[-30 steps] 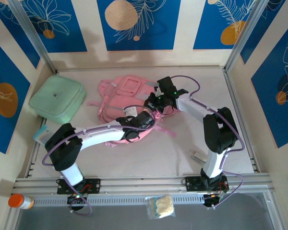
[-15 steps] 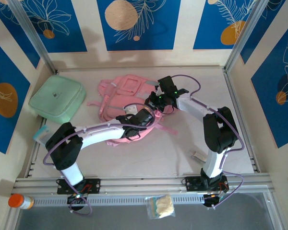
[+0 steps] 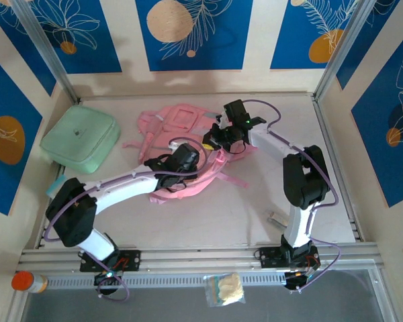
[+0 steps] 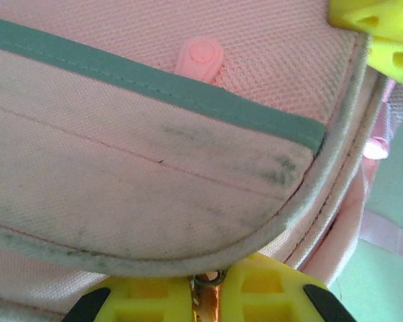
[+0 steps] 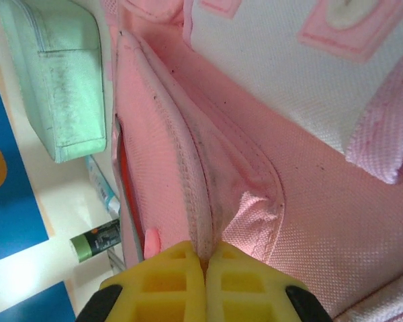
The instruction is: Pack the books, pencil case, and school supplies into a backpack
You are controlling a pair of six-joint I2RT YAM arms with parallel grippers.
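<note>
The backpack [image 3: 179,123] lies flat near the middle of the bench [image 3: 269,188], toward the back wall, with its pale front panel facing up and its pink straps trailing toward the near edge. A mint pouch [image 3: 79,139] sits well apart from it at the left, by the side wall.

Both arms reach in over the backpack's near right part, and their tips are close together. The left end effector [image 3: 191,161] rests on the lower pink edge. In the left wrist view its yellow fingers [image 4: 148,298] are drawn almost together, clenched on a small metal zip pull [image 4: 205,285] just below the rounded, piped edge of a flap. That flap is smudged with grey dirt. A grey-green zip tape [image 4: 154,80] runs across above it, with a round pink tab [image 4: 200,57] just beyond.

The right end effector [image 3: 215,139] sits on the backpack's right side. In the right wrist view its fingers [image 5: 171,282] are pressed tight together, pinching a fold of the backpack's pink fabric where a piped seam runs down into them. A narrow gap beside that seam shows an orange-red lining.

In the same view the pouch stands at the upper left, and a green and black marker [image 5: 97,239] lies on the bench beyond the backpack, with a thin blue and white item [image 5: 101,184] near it.
</note>
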